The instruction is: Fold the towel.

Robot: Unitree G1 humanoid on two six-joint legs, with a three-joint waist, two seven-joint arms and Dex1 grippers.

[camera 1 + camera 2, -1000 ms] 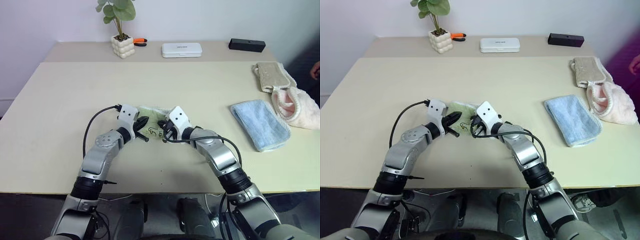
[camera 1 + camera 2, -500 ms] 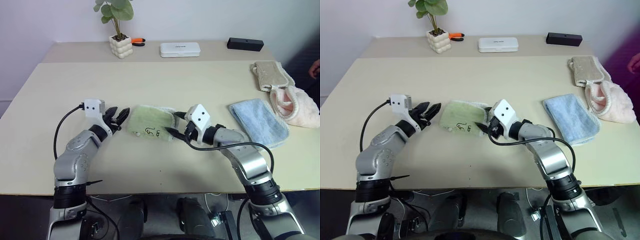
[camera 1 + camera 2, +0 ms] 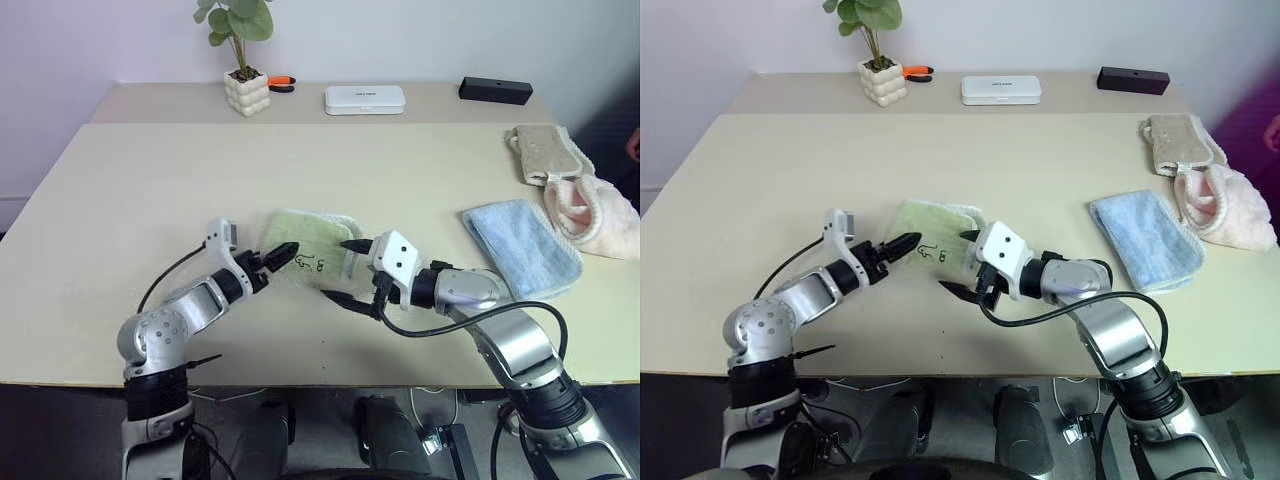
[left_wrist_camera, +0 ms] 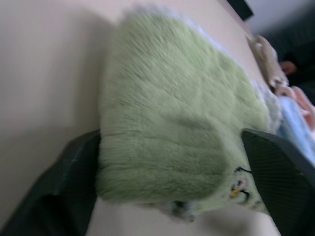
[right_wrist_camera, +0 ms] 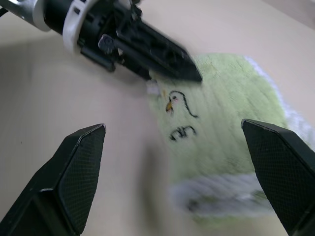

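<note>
We see the folded green towel lying on the counter, our left end effector and right end effector both spread, flanking it.

The towel bears small dark stitched marks. They cannot be read as letters. No other writing is legible

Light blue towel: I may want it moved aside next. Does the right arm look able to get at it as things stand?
Probably yes. The light blue towel lies flat on the table on the right arm's side, with bare table between it and the right gripper, whose jaws stand open and empty by the green towel.
</note>
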